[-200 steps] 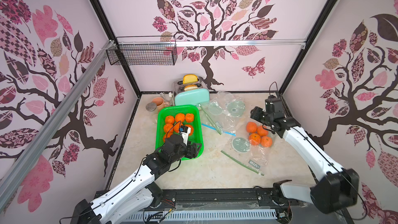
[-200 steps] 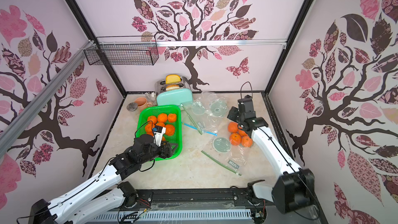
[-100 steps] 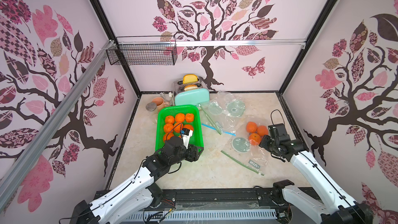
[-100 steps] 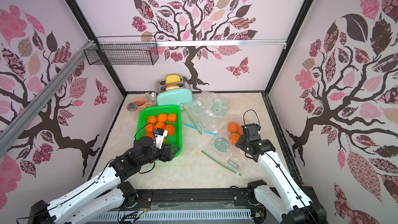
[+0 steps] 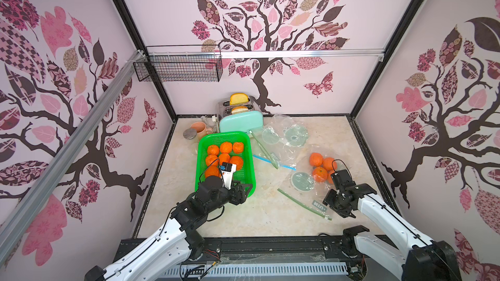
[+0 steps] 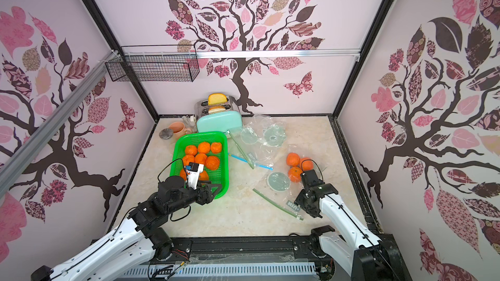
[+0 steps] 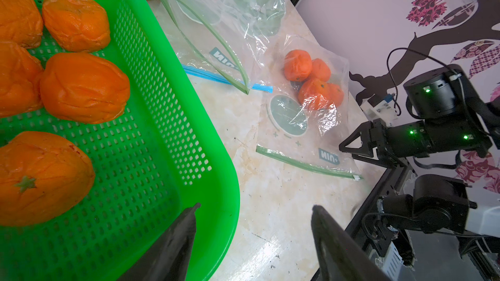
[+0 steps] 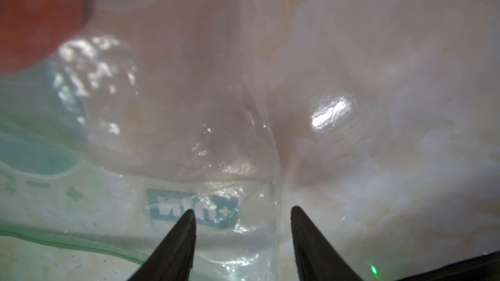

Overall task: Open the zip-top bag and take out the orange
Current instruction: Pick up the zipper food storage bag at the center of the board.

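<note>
Right arm now low at the bag's zip end

Over the last second my right arm has swung back from beyond the oranges (image 5: 316, 159); the right gripper (image 8: 242, 212) has its fingers apart, empty, straddling the labelled corner of the zip-top bag (image 7: 303, 141); the oranges lie inside it; the left gripper (image 7: 255, 208) is spread, empty, over the near rim of the green basket (image 7: 216, 185), forearm low.

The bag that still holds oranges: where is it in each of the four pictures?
Top view: bag lower right of centre.
Top view: same spot.
Left wrist: middle of the picture.
Right wrist: blurred, filling left and centre.
Shared landmark: the bag's teal label beside the green zip strip.
</note>
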Controlling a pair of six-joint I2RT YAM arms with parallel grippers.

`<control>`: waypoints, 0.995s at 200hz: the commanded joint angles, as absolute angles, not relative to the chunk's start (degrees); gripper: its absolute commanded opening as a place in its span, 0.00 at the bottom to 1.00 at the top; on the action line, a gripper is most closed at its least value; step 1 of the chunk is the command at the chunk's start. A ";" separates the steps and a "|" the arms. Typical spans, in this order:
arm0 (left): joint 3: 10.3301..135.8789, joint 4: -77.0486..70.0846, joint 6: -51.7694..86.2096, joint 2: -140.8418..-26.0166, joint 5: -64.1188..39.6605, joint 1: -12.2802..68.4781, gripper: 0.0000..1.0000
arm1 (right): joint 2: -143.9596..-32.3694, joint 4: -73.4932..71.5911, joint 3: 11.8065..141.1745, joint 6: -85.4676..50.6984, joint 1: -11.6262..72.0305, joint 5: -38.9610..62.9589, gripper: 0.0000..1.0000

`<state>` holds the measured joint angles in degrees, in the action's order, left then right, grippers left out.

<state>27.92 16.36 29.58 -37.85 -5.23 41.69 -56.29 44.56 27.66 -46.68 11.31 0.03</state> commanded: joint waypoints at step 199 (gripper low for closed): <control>23.62 9.86 31.30 -37.90 -8.24 41.98 0.68 | -52.66 30.44 29.75 -43.75 11.11 24.38 0.50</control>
<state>24.27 12.01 32.80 -37.80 -9.10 41.78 -54.94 32.73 27.11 -44.56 11.31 20.80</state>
